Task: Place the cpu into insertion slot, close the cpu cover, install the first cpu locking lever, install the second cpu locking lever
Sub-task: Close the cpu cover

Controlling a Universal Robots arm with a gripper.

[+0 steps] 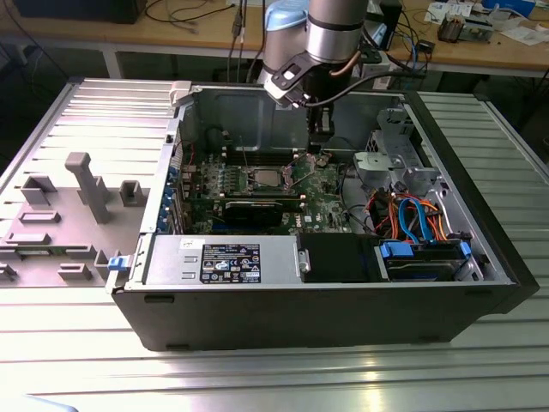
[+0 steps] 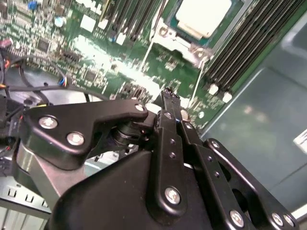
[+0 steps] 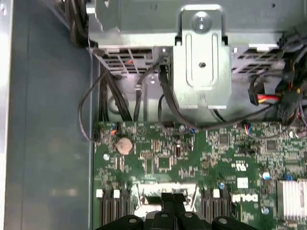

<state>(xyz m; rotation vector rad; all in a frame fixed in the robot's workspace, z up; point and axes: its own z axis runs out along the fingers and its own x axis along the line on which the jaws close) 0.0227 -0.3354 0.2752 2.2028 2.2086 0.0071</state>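
Toward the exterior view's right of the cpu (image 1: 262, 178), the empty gripper (image 1: 318, 153) hangs pinched together; the cpu cover (image 2: 177, 43) probably wants a flat, gentle push.

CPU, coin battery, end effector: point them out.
cpu (image 2: 204, 17): second wrist view, its silvery top.
coin battery (image 3: 124, 145): first wrist view, its round face.
end effector (image 2: 168, 92): second wrist view, its tip.

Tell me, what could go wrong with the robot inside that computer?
The tool hangs low over the green board, so it might scrape it. The cpu cover around the cpu looks like thin metal and could bend if the tool bumps it crookedly.
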